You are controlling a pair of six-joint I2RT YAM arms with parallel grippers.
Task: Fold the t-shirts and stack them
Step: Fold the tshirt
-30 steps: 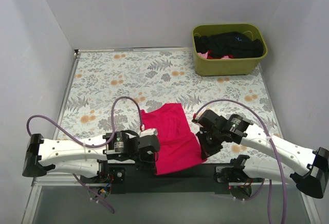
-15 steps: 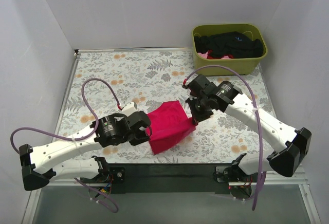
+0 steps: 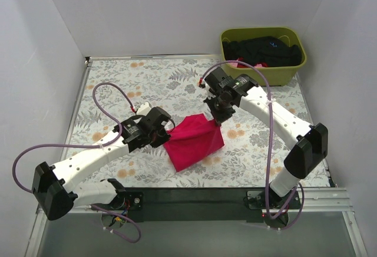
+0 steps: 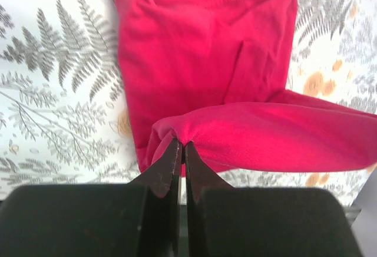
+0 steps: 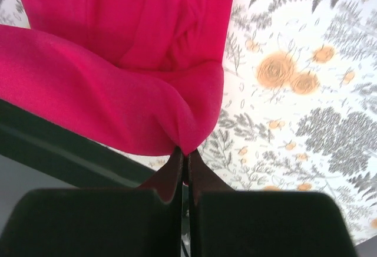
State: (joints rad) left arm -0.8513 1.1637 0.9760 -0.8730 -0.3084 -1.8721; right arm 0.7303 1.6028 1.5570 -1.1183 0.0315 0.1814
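Observation:
The crimson-red t-shirt (image 3: pixel 193 140) lies partly folded in the middle of the flowered table, its near part lifted and doubled over the rest. My left gripper (image 3: pixel 169 133) is shut on the shirt's left corner; in the left wrist view the cloth (image 4: pixel 235 92) bunches at the left gripper's tips (image 4: pixel 182 145). My right gripper (image 3: pixel 218 118) is shut on the right corner, and in the right wrist view the red cloth (image 5: pixel 118 80) hangs from the right gripper's tips (image 5: pixel 186 151). Black t-shirts (image 3: pixel 265 50) lie heaped in the green bin.
A green bin (image 3: pixel 259 75) stands at the back right corner of the table (image 3: pixel 147 86). White walls close in the back and both sides. A black rail (image 3: pixel 194 201) runs along the near edge by the arm bases.
Both grippers have carried the shirt's near edge away from the table's front edge toward the back, folding it over the rest. The arms have stretched out further across the table.

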